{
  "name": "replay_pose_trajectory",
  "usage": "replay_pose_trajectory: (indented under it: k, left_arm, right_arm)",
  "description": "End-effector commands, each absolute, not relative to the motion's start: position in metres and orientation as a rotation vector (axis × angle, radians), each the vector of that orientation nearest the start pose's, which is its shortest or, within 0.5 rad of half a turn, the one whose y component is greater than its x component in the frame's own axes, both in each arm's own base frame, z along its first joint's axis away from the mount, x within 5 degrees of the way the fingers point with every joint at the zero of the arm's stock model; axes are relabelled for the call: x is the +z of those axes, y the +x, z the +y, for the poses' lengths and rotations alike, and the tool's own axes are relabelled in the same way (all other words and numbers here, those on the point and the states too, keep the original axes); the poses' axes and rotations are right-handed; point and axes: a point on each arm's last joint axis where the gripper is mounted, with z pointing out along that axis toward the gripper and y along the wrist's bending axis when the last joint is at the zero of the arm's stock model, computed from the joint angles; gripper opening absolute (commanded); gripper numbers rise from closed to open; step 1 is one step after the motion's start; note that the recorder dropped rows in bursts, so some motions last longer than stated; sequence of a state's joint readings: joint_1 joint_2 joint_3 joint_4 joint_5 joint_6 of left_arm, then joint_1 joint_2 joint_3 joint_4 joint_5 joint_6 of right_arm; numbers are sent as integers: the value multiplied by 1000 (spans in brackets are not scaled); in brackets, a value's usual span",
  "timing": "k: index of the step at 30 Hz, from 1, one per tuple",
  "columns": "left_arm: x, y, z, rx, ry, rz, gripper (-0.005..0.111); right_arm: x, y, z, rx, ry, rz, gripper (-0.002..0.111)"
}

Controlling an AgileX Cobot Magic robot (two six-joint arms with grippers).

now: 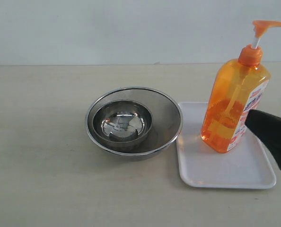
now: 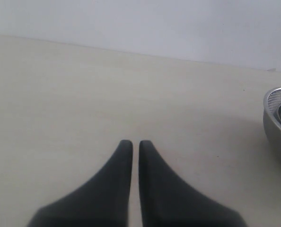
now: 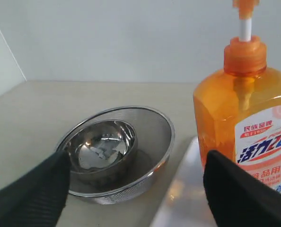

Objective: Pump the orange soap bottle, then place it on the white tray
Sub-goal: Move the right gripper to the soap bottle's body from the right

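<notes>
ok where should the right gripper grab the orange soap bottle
Probably the wide body of the orange soap bottle, about mid-height, coming level from the right where the open right gripper sits. It stands upright, and the pump stem is too thin to hold.

A table (image 1: 46, 142) carries two groups side by side. Left of centre sits a wide mesh bowl (image 1: 166, 116), with a smaller bowl (image 1: 122, 124) nested inside it. Just right of the mesh bowl, almost touching its rim, lies a tray (image 1: 225, 175). A soap bottle (image 1: 235, 104) stands upright on the tray, toward its far side. The right gripper (image 3: 136, 189) is at the scene's right edge, just beside the bottle's lower right. The left gripper (image 2: 132, 144) is over bare table, apart from the bowls.
</notes>
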State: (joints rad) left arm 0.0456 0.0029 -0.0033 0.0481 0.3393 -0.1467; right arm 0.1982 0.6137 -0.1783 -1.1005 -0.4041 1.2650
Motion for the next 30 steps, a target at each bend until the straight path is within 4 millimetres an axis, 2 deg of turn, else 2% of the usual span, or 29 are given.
replay_pose_trajectory:
  k: [1,5,8,14,21,25,30]
  left_arm:
    - [182,53,4,-22,-150,1819,5]
    - [182,53,4,-22,-150,1819,5]
    - [182,53,4,-22,-150,1819,5]
    - [182,53,4,-22,-150,1819,5]
    - [182,53,4,-22,-150,1819,5]
    - [182,53,4,-22,-150,1819,5]
    - [182,53,4,-22,-150,1819,5]
  right_arm:
    - [230,147,60,569,-270,1781,71]
    - [213,183,64,529,-247,1898,71]
    - [205,195,68,550,-243,1940,71]
    - [214,204,64,517,-166,1849,71]
    - [216,216,64,497,-134,1840,71]
    - [215,223,65,500,-139,1842,71]
    - [207,229,67,432,-240,1842,71]
